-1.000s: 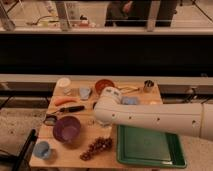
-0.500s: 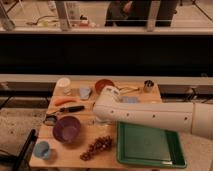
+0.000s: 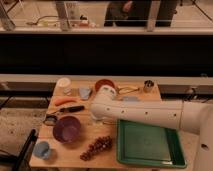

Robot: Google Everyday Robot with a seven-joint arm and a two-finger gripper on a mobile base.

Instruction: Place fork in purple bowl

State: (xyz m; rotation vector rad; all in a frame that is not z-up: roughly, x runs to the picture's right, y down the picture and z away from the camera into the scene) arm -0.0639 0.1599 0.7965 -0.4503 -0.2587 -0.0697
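The purple bowl (image 3: 66,128) stands upright on the front left of the wooden table (image 3: 75,159); I see nothing in it. The fork does not show; my arm covers the middle of the table. My white arm reaches in from the right, and my gripper (image 3: 98,118) is at its left end. The gripper hangs low over the table, just right of the purple bowl and mostly hidden by the wrist.
A green tray (image 3: 147,142) lies front right. A black-handled knife (image 3: 70,109) and an orange piece (image 3: 65,100) lie behind the bowl. Also there: an orange-brown bowl (image 3: 104,85), white cup (image 3: 63,84), yellowish wiry utensil (image 3: 127,89), metal cup (image 3: 148,86), grapes (image 3: 97,146) and light-blue cup (image 3: 42,149).
The end of my arm has shifted slightly left and toward the table's back, closer to the purple bowl. The objects on the table have not moved.
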